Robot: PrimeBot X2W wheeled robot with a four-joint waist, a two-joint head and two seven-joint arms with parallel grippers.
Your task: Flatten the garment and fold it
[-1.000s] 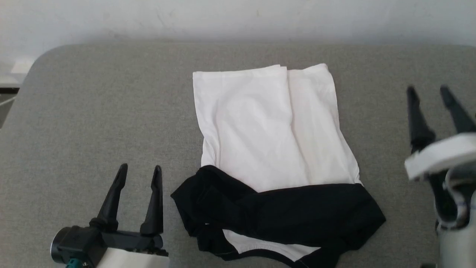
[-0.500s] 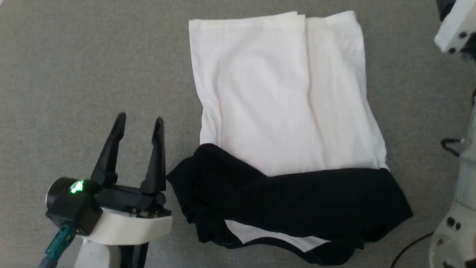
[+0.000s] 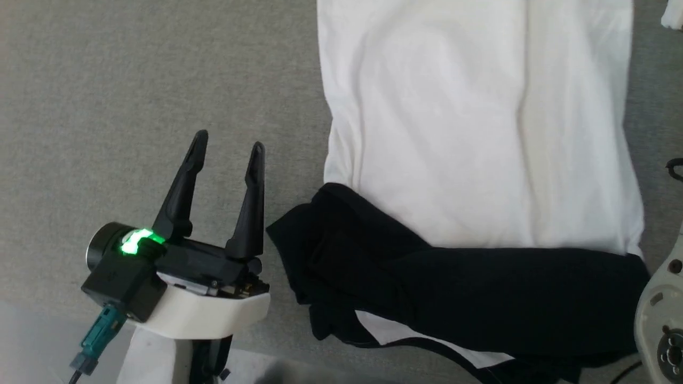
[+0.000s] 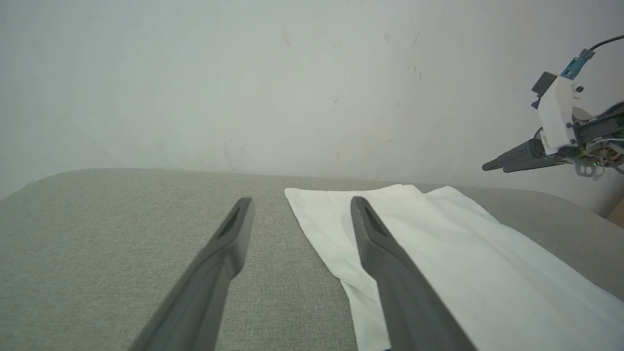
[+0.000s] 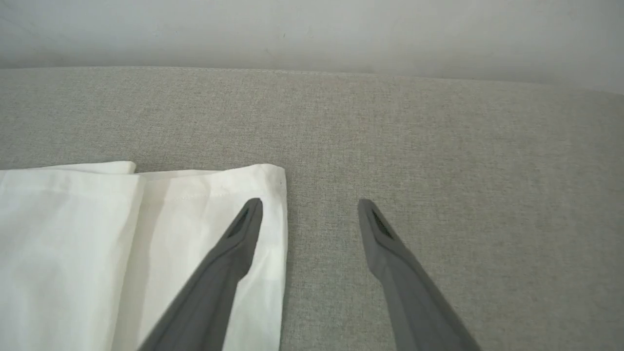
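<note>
The garment (image 3: 453, 133) lies on the grey padded table (image 3: 133, 80). Its white body is folded lengthwise, and its black sleeves (image 3: 480, 298) are bunched across the near end. My left gripper (image 3: 229, 141) stands open just left of the sleeves, apart from the cloth. In the left wrist view its fingers (image 4: 301, 202) straddle the left edge of the garment (image 4: 463, 263). My right gripper (image 5: 309, 204) is open above the far right corner of the garment (image 5: 122, 234), one finger over the hem and the other over bare table. It also hangs in the air as the right gripper (image 4: 507, 161).
A pale wall (image 4: 292, 73) rises behind the table's far edge. Parts of my right arm (image 3: 661, 314) stand at the right rim of the head view. Bare grey table spreads left of the garment and to its right (image 5: 463, 170).
The head camera has dipped and come closer, so the whole picture shifted. My right gripper has gone out of the head view toward the far right. The garment lies as before.
</note>
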